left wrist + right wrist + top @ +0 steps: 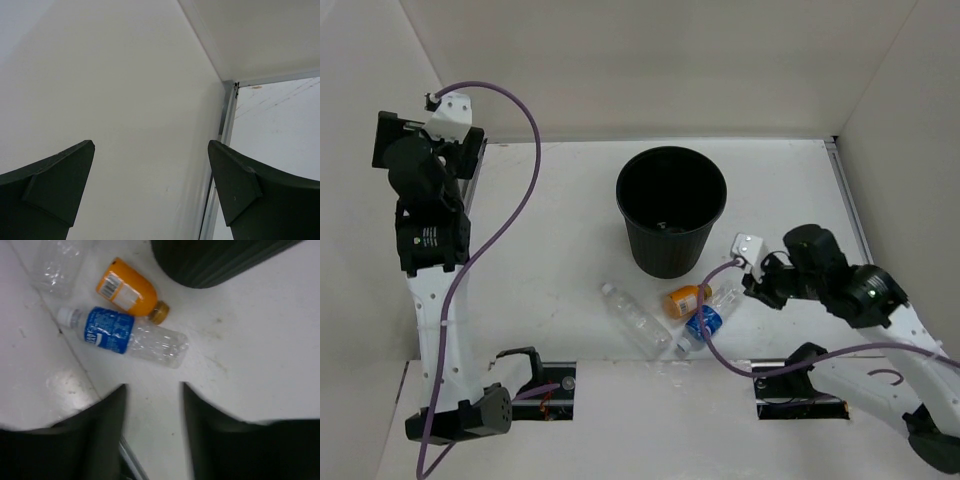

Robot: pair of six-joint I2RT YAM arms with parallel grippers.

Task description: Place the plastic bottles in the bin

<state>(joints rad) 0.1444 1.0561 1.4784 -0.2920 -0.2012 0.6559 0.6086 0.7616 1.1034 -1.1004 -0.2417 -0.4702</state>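
The black bin (665, 252) stands upright at the table's middle. Three bottles lie just in front of it: a short orange one (687, 298), a clear one with a blue label (705, 320) and a plain clear one (635, 318). The red-capped bottle is not in view. My right gripper (752, 288) is open and empty, hovering just right of the blue-label bottle. In the right wrist view the fingers (107, 430) frame bare table, with the blue-label bottle (125, 335), orange bottle (127, 290), clear bottle (57, 265) and bin (215, 260) beyond. My left gripper (388, 140) is raised at the far left, open and empty.
White walls close the table at the back and both sides. The left wrist view shows only the wall corner and its metal strip (226, 120) between the open fingers (60, 185). Purple cables (510, 220) hang along both arms.
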